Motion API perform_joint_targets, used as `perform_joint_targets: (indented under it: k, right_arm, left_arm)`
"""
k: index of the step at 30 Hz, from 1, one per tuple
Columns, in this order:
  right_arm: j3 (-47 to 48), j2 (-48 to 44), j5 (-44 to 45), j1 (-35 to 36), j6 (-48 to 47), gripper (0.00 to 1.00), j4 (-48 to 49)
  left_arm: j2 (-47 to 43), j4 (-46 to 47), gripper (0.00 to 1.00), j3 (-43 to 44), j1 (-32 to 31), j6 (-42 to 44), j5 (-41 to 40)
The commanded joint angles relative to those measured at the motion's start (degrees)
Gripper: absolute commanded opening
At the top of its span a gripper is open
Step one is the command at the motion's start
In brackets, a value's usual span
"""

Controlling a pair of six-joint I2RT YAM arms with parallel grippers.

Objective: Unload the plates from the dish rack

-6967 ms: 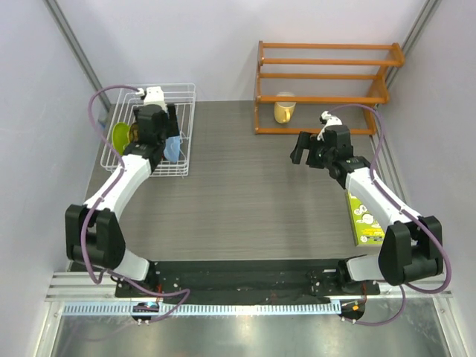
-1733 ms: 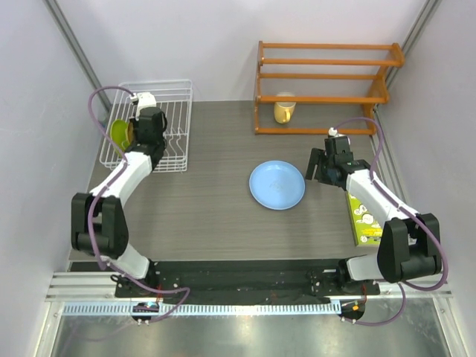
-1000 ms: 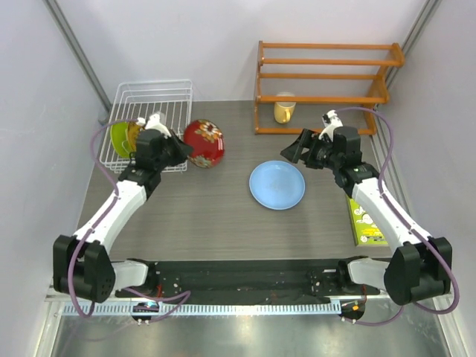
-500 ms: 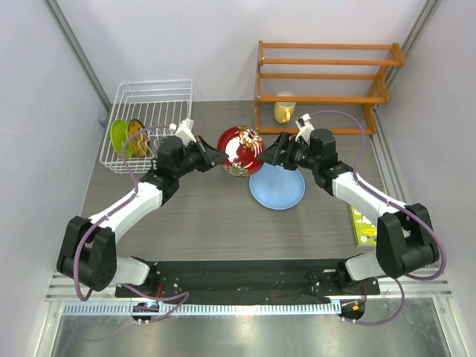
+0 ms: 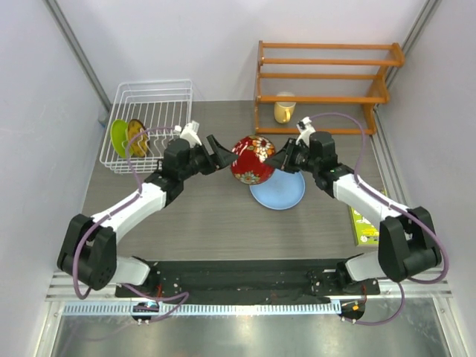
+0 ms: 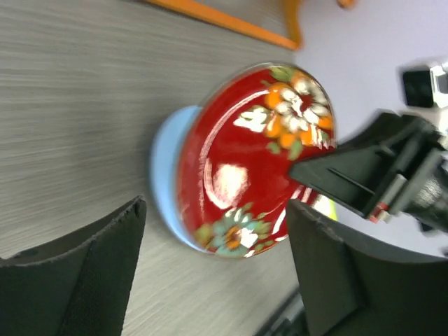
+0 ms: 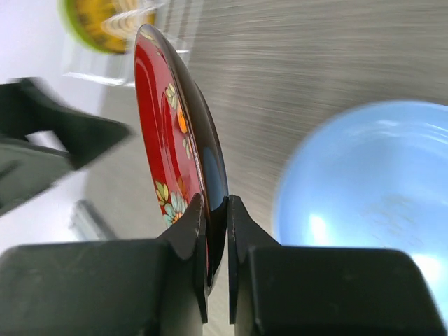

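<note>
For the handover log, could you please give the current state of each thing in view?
red plate: on edge, pinched by right gripper
left gripper: open, clear of the plate
blue plate: flat on table
green plate: upright in dish rack
yellow-orange plate: upright in rack

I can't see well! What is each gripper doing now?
Left gripper: open, holding nothing.
Right gripper: closed on the red plate.

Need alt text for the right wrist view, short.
The right gripper pinches the rim of the dark red patterned plate, held on edge above the wood-grain table. The light blue plate lies flat at right; the left gripper's open fingers show blurred at left.
</note>
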Motion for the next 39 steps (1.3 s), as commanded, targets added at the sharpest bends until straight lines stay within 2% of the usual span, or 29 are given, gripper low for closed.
perform_joint_targets:
  k: [1, 3, 6, 10, 13, 21, 24, 26, 27, 28, 30, 31, 34, 39]
  right_arm:
    - [-0.2, -8.2, 11.6, -3.8, -5.3, 0.01, -9.8]
    - [-1.0, -9.4, 12.0, -5.5, -6.0, 0.01, -11.8]
    - [-2.4, -9.2, 11.7, -8.3, -6.8, 0.01, -15.3]
    - [-4.1, -6.6, 9.1, -10.0, -7.1, 0.01, -15.9]
    - [-4.4, -5.0, 7.0, -10.2, -6.9, 0.01, -15.3]
    - [-5.7, 2.7, 1.9, -10.4, -5.0, 0.04, -7.8]
    - [-5.4, 6.5, -1.6, -10.3, -4.5, 0.11, -4.8]
    - [-4.4, 8.1, -3.5, -10.4, -4.4, 0.23, -5.1]
    - [-4.3, 8.7, -3.4, -10.4, -4.4, 0.29, -5.6]
    - [-4.1, 8.8, -2.9, -10.4, -4.5, 0.43, -6.2]
    - [-3.7, 8.2, 0.4, -10.3, -6.0, 0.54, -9.4]
    - [-3.3, 7.4, 1.5, -10.3, -6.7, 0.64, -10.6]
    - [-1.4, 5.5, 6.0, -10.3, -9.5, 0.73, -15.8]
    - [3.9, 2.9, 16.6, -9.6, -14.4, 0.74, -26.6]
  left_arm:
    - [-6.4, -13.2, 0.82, 4.9, -0.1, 13.6, -17.3]
    - [-9.6, -18.2, 0.83, 5.3, -0.1, 16.8, -26.5]
    - [-14.9, -21.2, 0.84, 5.3, -0.1, 22.3, -33.6]
    - [-21.8, -21.8, 0.94, 3.4, -0.2, 27.0, -44.1]
    - [-26.5, -21.3, 1.0, 2.2, -0.1, 30.5, -48.7]
    - [-28.8, -21.9, 0.99, 1.3, -0.1, 34.5, -54.2]
    - [-28.1, -22.3, 1.0, 1.1, -0.1, 34.2, -54.4]
    - [-27.7, -22.2, 1.0, 0.9, -0.1, 34.3, -54.4]
    - [-27.4, -22.2, 1.0, 0.9, -0.1, 34.3, -54.6]
    - [-27.2, -22.2, 0.99, 0.9, -0.1, 34.7, -54.8]
    - [-26.0, -22.3, 1.0, 1.2, -0.2, 34.9, -55.6]
    - [-25.6, -22.2, 0.99, 1.5, -0.1, 35.1, -55.9]
    - [-23.6, -21.6, 1.0, 1.9, -0.1, 36.0, -57.3]
    - [-18.3, -19.0, 0.99, 3.9, 1.2, 38.8, -58.8]
